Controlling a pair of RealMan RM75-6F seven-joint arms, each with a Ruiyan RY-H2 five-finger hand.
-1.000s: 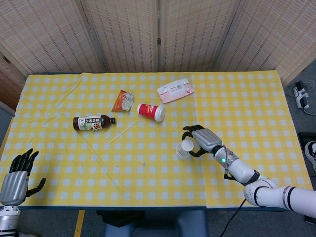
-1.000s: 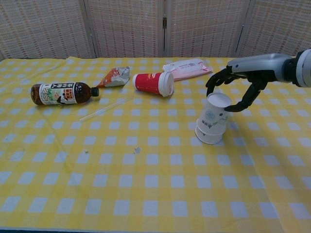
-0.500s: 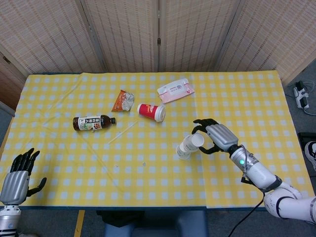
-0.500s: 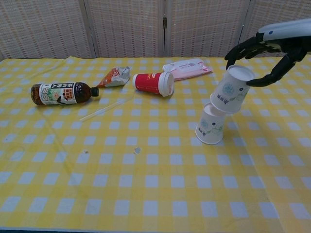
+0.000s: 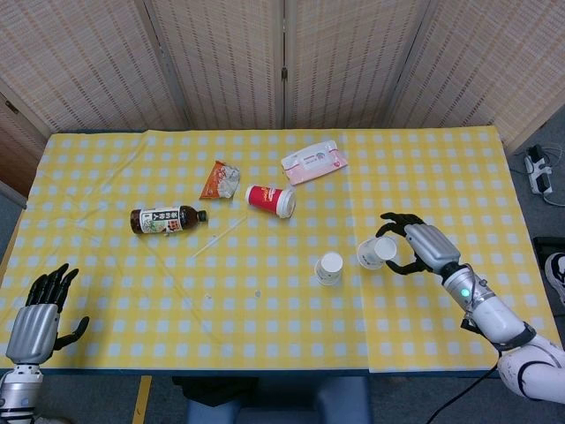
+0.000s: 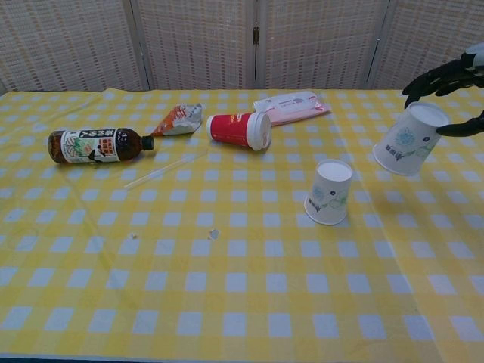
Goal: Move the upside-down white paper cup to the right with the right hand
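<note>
My right hand [image 5: 411, 248] [image 6: 454, 91] grips an upside-down white paper cup [image 5: 376, 253] [image 6: 409, 139] by its closed end and holds it tilted above the table, right of centre. A second upside-down white paper cup [image 5: 328, 268] [image 6: 329, 192] stands on the yellow checked cloth, a short way left of the held one and apart from it. My left hand [image 5: 39, 309] hangs open at the table's front left corner, holding nothing; the chest view does not show it.
A red paper cup [image 5: 270, 199] [image 6: 239, 130] lies on its side behind the cups. A tea bottle [image 5: 167, 219] [image 6: 96, 144], a snack wrapper [image 5: 220, 180] [image 6: 179, 119], a wipes pack [image 5: 313, 162] [image 6: 291, 105] and a straw [image 6: 162, 171] lie further back and left.
My right hand has lifted the top cup off the stacked pair and carried it to the right. The lower cup stayed standing where it was.
</note>
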